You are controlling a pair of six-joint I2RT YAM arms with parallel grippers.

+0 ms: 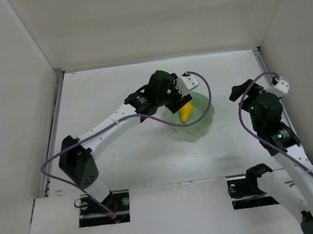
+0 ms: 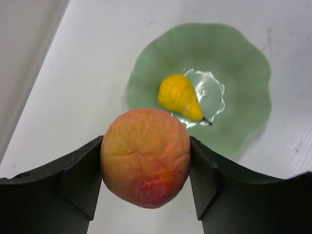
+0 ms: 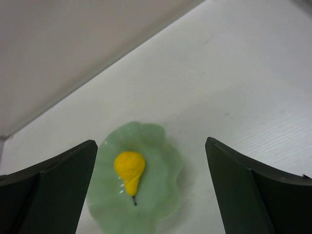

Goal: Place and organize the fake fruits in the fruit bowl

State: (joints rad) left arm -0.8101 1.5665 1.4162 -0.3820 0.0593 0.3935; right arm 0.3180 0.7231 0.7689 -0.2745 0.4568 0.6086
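My left gripper (image 2: 146,161) is shut on the round orange-red peach (image 2: 145,157), both fingers pressed to its sides. It hangs above the white table just short of the fruit bowl's near rim. The pale green scalloped fruit bowl (image 2: 234,58) holds the yellow pear (image 2: 180,95), lying on its side with the dark stem pointing away from the peach. From above, the left gripper (image 1: 178,100) sits at the bowl's (image 1: 203,126) left rim beside the pear (image 1: 186,112); the peach is hidden there. My right gripper (image 3: 151,142) stands open and empty, well back from the bowl (image 3: 163,168) and pear (image 3: 129,168).
White walls close in the table on the left, back and right. The right arm (image 1: 266,110) stands to the right of the bowl. Purple cables loop over both arms.
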